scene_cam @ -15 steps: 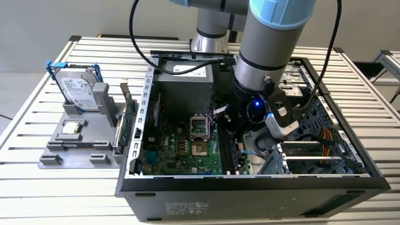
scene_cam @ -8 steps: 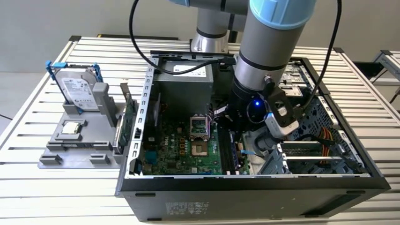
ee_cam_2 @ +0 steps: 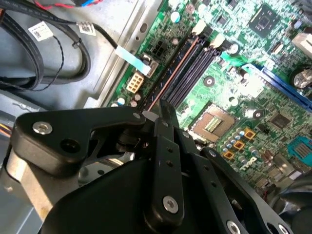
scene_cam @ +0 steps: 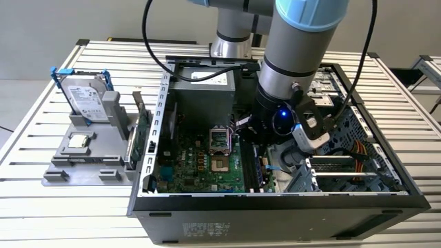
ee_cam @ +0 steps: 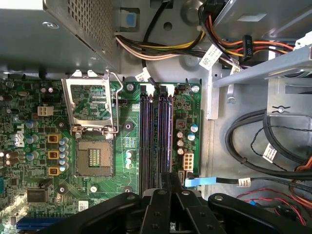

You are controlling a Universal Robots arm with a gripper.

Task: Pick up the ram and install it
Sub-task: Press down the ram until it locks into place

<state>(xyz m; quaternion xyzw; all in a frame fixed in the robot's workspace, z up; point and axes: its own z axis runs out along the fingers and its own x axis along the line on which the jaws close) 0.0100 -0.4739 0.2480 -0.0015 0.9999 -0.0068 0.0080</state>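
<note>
**Gripper down at the memory slots, closed on a thin stick**

In the exterior view the arm [scene_cam: 296,51] reaches down into the open computer case [scene_cam: 276,206]. Its black wrist sits low over the main board [scene_cam: 200,165], at about two o'clock from the processor socket [scene_cam: 220,165] on that view's clock face.

In the second wrist view the gripper [ee_cam_2: 163,111] has its fingertips drawn close together with hardly any gap. They pinch the near end of a thin dark strip with a reddish edge. This strip looks like the ram [ee_cam_2: 176,68] seen edge-on. It runs away from the fingertips along the memory slot nearest the board's edge, in line with the other long black slots [ee_cam_2: 195,68] beside it. From these angles I cannot tell whether the stick is pushed fully home or just resting in the slot's mouth.

In the first wrist view the gripper [ee_cam: 168,176] is centred over the same outer slot. The open processor socket [ee_cam: 92,158] lies on one side of the slots. A small white connector [ee_cam: 187,158] and a blue-tagged cable [ee_cam: 200,181] lie on the other. A bundle of coloured cables [ee_cam: 156,48] crosses the case floor beyond the slots' far end.

Outside the case, at about nine o'clock in the exterior view, a gray stand [scene_cam: 76,160] sits on the slatted table [scene_cam: 55,206]. A hard drive [scene_cam: 88,101] in a blue-tabbed frame stands upright on it. A large green card [scene_cam: 141,137] stands on edge between the stand and the case wall.
</note>
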